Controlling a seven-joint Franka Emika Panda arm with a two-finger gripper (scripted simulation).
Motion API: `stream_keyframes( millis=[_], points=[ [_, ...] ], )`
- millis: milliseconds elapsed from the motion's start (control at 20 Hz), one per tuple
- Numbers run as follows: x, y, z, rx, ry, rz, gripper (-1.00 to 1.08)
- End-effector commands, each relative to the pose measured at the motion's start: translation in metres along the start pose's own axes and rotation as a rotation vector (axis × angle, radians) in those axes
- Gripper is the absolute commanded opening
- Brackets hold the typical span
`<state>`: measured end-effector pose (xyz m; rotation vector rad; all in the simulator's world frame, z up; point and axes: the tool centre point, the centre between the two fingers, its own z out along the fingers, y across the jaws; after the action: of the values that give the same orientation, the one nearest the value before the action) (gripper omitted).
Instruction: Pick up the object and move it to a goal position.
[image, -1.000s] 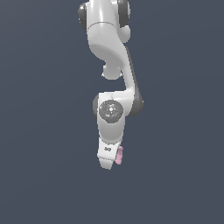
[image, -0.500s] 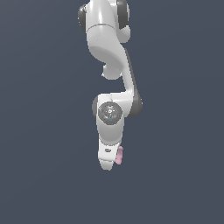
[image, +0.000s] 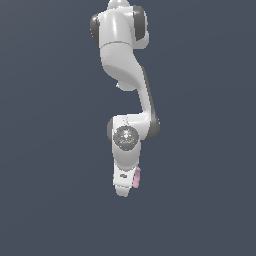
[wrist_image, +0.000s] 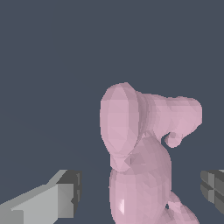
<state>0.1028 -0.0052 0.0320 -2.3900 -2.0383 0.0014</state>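
The object (wrist_image: 135, 144) is a pale pink lumpy thing and fills the middle of the wrist view. It lies between the two fingers of my gripper (wrist_image: 141, 190). One grey fingertip (wrist_image: 70, 194) stands off one side of it and the other fingertip (wrist_image: 213, 187) off the opposite side, with a gap showing at each. The gripper is open around the object and grips nothing. In the exterior view the white hand of the gripper (image: 122, 191) points down, and a sliver of the pink object (image: 136, 178) peeks out at its right edge; a light grey finger shows below the hand there.
Plain dark grey-blue ground lies all around in both views. The white arm (image: 122, 60) rises from the hand to the top of the exterior view.
The hand has sunk slightly lower in the exterior view. The pink sliver stays at its right edge.
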Motion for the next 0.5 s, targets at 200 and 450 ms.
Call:
stream_keyframes(
  millis=[200, 450],
  points=[
    [0.0, 0.0014, 0.011, -0.001, 0.0, -0.001, 1.0],
    [0.0001, 0.0015, 0.0107, -0.001, 0.0, -0.001, -1.0]
  ],
)
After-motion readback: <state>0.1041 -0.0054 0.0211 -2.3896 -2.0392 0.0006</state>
